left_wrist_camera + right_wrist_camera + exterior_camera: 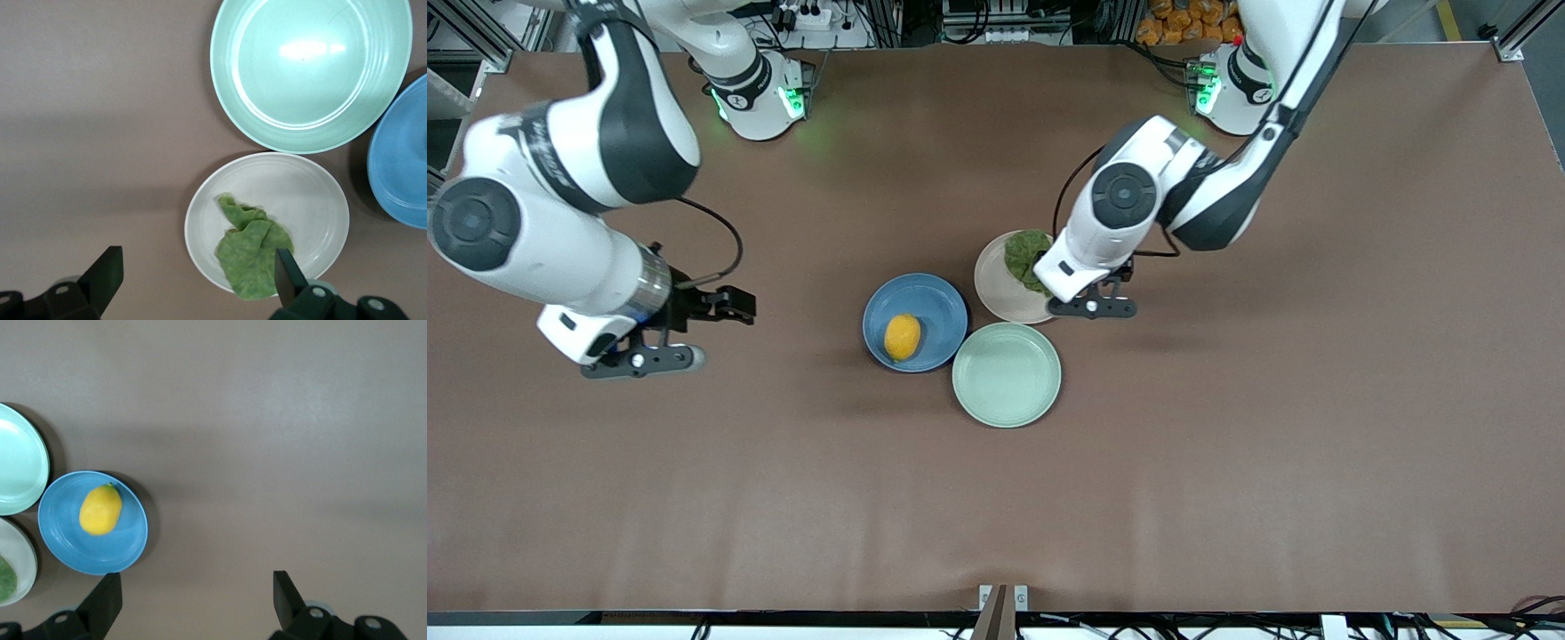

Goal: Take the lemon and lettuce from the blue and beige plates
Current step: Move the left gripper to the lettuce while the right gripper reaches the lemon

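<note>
The lemon (903,337) lies on the blue plate (932,302) in the middle of the table. Beside it, toward the left arm's end, the beige plate (994,286) holds the lettuce (1024,256). My left gripper (1094,308) hangs open over that plate's rim. In the left wrist view one fingertip (285,265) is over the lettuce (250,257) and the other is over bare table. My right gripper (649,358) is open and holds nothing, over bare table toward the right arm's end, well apart from the blue plate (100,550) and lemon (101,510).
A mint-green plate (1007,374) with nothing on it sits nearer the front camera, touching or nearly touching the blue and beige plates. Brown table surface stretches all round the three plates. Cables and boxes lie past the edge by the robots' bases.
</note>
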`<state>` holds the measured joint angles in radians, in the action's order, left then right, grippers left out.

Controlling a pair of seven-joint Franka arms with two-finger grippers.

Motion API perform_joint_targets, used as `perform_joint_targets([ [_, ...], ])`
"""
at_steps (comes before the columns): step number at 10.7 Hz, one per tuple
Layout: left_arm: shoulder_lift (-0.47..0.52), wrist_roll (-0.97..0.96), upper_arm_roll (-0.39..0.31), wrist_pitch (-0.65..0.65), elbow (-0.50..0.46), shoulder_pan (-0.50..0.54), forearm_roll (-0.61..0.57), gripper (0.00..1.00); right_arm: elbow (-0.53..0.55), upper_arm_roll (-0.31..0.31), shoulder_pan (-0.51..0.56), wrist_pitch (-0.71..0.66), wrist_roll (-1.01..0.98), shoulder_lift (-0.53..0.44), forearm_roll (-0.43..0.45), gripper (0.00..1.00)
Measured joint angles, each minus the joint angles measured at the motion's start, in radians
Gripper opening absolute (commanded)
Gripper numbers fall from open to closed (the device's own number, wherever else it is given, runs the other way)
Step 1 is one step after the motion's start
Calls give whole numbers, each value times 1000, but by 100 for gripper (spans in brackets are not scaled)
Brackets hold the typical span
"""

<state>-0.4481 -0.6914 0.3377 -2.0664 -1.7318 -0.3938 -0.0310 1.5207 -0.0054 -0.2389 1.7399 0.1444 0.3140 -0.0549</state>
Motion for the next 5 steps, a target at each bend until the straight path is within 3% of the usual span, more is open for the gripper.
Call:
perform_joint_targets([
  [5, -94, -61, 0, -45, 3, -63, -27, 100, 162, 2, -79, 211, 123, 11, -23, 100],
])
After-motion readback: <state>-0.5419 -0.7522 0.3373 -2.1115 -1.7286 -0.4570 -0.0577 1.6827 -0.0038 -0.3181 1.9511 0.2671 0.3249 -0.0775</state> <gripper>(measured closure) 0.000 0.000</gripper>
